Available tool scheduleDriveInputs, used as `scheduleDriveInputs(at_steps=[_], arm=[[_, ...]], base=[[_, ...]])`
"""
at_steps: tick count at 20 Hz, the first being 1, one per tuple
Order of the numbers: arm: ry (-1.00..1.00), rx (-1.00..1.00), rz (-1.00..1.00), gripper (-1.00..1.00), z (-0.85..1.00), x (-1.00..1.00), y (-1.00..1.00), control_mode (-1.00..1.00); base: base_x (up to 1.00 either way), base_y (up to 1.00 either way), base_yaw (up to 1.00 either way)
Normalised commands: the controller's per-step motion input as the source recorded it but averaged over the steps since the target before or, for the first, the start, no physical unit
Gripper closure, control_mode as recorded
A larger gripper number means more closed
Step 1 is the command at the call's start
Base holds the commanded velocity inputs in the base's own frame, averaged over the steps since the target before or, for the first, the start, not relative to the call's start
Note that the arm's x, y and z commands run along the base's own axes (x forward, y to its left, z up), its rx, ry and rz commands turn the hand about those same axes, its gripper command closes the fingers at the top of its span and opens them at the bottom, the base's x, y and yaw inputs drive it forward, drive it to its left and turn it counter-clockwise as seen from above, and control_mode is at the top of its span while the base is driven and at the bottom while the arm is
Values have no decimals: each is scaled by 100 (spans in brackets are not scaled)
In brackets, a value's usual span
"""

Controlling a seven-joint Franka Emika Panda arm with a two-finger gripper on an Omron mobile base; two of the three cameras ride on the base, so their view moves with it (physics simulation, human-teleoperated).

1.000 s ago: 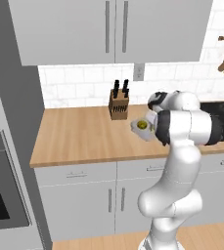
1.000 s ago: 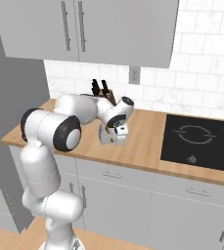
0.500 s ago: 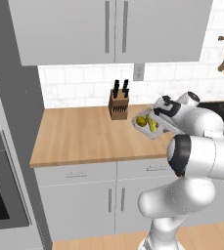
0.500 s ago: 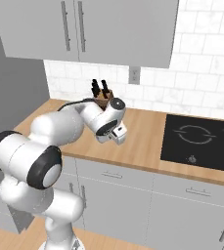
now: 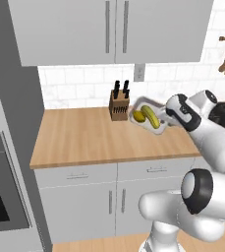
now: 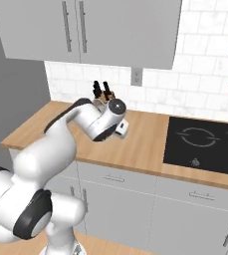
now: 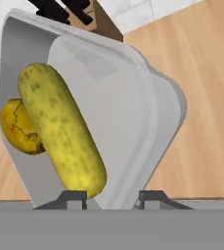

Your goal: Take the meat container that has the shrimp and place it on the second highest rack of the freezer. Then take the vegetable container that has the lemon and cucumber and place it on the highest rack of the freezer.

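Fingers [image 7: 73, 197] of the gripper [image 7: 111, 199] sit at 6 o'clock in the hand view, clamped on the near edge of the vegetable container [image 7: 128, 117], which is tilted up above the wooden counter [image 5: 84, 138]. Inside the tray, the cucumber [image 7: 62, 128] lies against the lemon [image 7: 16, 127] at 9 o'clock, and the knife block [image 5: 119, 106] stands just beside the tray's far edge at 12 o'clock. Bare counter spreads wide toward 9 o'clock in the left base view, and I can read no words or labels anywhere.

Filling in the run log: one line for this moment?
hand: shut on vegetable container | container: lifted, tilted | contents: lemon, cucumber | near: knife block
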Motion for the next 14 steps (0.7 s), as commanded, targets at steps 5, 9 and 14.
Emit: scheduleDriveInputs(at_steps=[5, 9, 14], arm=[[0, -10, 48, 100, 100, 0, -14, -100], [0, -11, 64, 100, 78, -21, -20, -100], [0, -11, 63, 100, 45, -52, -17, -100]], base=[[0, 0, 0], [0, 0, 0], [0, 0, 0]])
